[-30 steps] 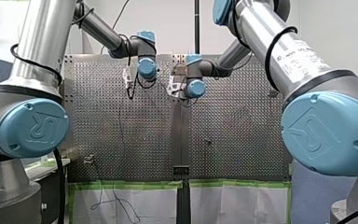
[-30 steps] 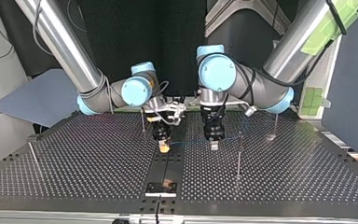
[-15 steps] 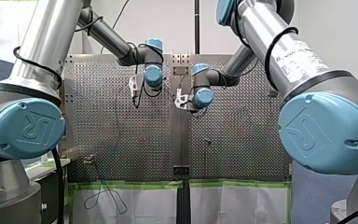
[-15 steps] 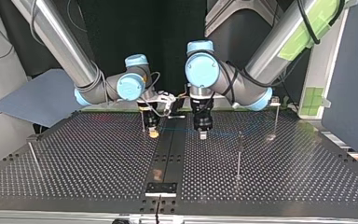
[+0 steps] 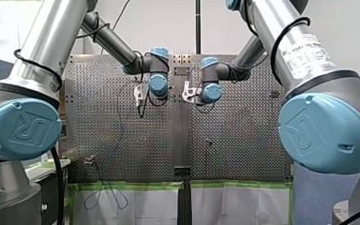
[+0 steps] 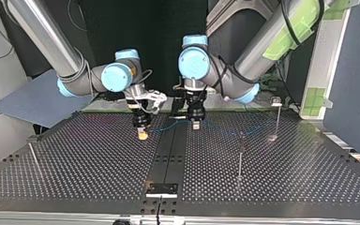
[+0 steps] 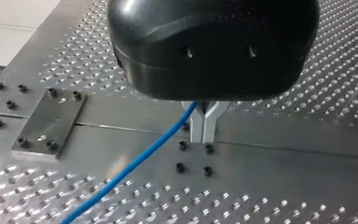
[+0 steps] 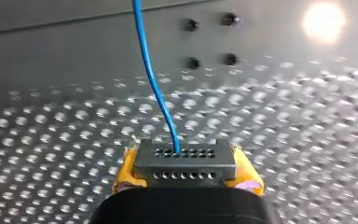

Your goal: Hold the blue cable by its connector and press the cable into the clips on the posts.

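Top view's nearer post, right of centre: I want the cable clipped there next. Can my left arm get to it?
Probably yes. My left tool, shut on the blue cable, hangs to the left of the post in the top view, over the middle strip, and nothing stands on the table between them.

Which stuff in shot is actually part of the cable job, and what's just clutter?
Job:
- blue cable
- connector, clamped in my right tool
- my left tool, shut on the cable
- posts

Lying about:
- grey sheet beside the table
- green tape
- bolted plate
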Robot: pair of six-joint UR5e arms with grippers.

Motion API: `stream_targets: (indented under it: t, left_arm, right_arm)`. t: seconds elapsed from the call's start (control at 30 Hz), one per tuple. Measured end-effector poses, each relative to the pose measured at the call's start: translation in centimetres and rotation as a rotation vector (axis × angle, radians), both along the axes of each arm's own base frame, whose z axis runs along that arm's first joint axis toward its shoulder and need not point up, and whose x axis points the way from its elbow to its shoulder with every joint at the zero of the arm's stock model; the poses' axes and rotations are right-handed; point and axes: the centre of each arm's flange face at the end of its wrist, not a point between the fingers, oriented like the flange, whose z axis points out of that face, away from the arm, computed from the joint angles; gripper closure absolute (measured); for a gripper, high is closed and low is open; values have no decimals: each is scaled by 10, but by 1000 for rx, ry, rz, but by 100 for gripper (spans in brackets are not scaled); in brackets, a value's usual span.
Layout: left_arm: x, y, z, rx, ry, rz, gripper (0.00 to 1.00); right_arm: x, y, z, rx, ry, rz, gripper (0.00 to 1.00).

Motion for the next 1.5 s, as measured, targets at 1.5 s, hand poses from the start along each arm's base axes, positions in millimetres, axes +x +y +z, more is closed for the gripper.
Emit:
stream_targets:
  t: [1.5]
  left_arm:
    - [-33, -91, -127, -89, 10, -118, 100]
  right_arm:
    - [-89, 38, -148, 88, 69, -14, 100]
